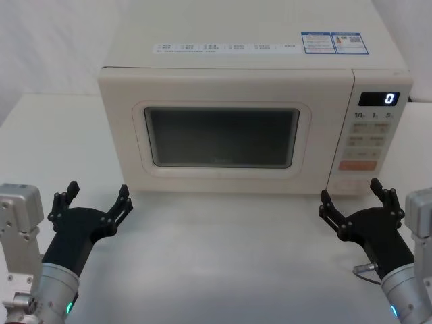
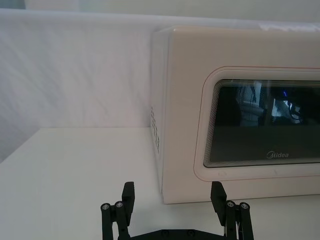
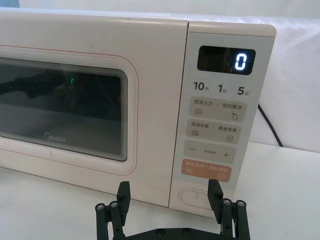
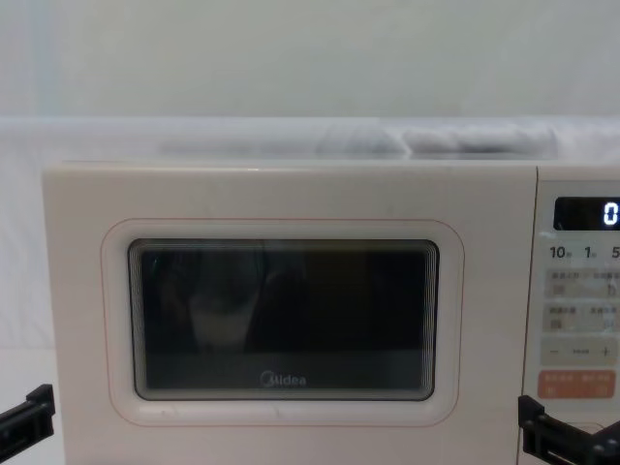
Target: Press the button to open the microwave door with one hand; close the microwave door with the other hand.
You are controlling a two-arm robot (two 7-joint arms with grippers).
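White table point(image 1: 223, 263) is carrying the microwave toward its back edge. Left gripper point(image 1: 94, 202) is hovering spread wide, holding nothing, near the front-left corner. Microwave door point(image 1: 223, 138) is sitting shut. Right gripper point(image 1: 358, 202) is hovering equally wide, empty, facing the button point(image 3: 197, 196).

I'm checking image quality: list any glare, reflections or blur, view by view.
Left wrist view: the microwave door window mirrors bright room shapes. Right wrist view: a green glint in the window; the display glows sharp. Chest view: the background above the microwave is smeared and soft.
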